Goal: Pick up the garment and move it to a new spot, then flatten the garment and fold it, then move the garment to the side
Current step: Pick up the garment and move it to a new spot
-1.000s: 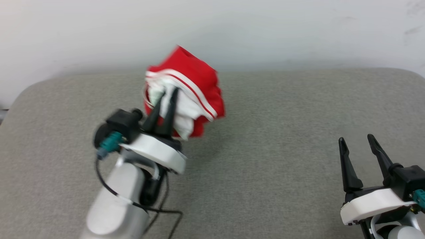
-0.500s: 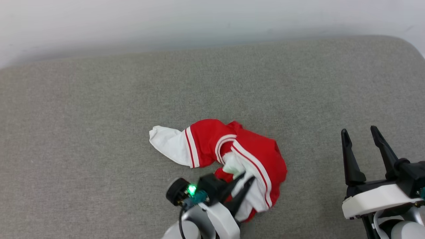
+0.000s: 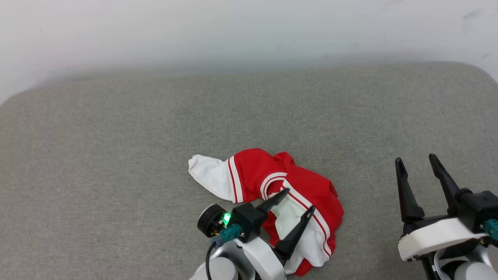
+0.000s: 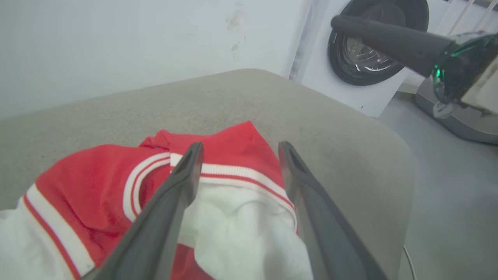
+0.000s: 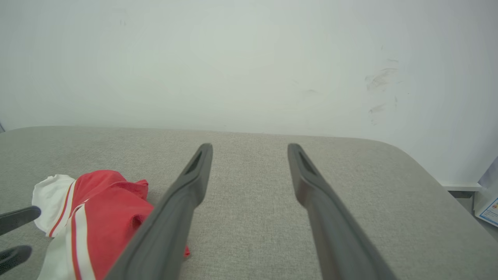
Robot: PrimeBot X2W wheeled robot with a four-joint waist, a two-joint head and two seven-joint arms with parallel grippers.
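The left gripper (image 3: 299,199) stood at the near edge of the grey upholstered surface (image 3: 116,163), its two fingers spread wide over the crumpled red-and-white jersey (image 3: 253,171), gripping nothing, with white fabric showing between them. The jersey lay heaped under and just beyond the fingertips, one white sleeve pointing left. The right gripper (image 3: 414,158), fingers likewise apart and empty, sat well off to the right. A pale wall (image 3: 233,31) rose behind.

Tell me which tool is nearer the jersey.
Left. The left tool is open right over the jersey, fingers astride its white fabric; the right tool stands apart to its right, over the grey cushion.
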